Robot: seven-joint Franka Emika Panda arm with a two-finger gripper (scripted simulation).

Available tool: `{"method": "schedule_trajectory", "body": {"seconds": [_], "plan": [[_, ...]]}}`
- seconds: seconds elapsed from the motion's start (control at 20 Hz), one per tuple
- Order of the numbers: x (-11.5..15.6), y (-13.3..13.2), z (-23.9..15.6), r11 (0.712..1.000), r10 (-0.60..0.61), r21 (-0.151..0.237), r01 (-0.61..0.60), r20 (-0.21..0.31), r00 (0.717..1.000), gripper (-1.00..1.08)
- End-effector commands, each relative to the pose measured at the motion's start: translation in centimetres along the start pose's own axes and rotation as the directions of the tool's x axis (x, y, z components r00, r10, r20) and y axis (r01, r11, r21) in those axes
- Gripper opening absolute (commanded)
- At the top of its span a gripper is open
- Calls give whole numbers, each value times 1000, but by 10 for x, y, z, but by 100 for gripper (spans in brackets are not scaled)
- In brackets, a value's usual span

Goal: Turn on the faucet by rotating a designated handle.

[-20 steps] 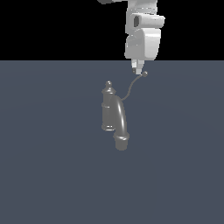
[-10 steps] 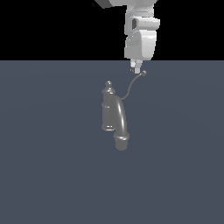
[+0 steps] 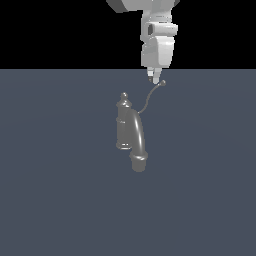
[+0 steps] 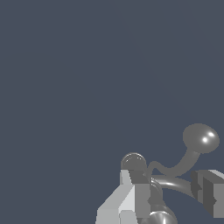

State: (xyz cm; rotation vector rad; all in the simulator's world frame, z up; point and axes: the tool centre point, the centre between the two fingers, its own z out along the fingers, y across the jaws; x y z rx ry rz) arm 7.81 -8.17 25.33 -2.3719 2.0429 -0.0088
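1. Exterior view: the faucet stands on the tabletop, its thin handle curving up from the body to a ball tip. The end effector hangs right at that tip; contact cannot be confirmed. The approach looks finished, while the rotation appears to have only just begun.
2. Wrist view: only here do the end effector's fingers show spread apart, gripping nothing, the handle arching beyond them above the faucet.
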Motion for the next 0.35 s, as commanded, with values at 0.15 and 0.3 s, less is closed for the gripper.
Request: {"method": "schedule_trajectory", "body": {"seconds": [0.15, 0.3], "plan": [[10, -12, 10, 1000, 14, -10, -14, -3, 1000, -100], [11, -16, 11, 1000, 16, -11, -16, -3, 1000, -100]]}}
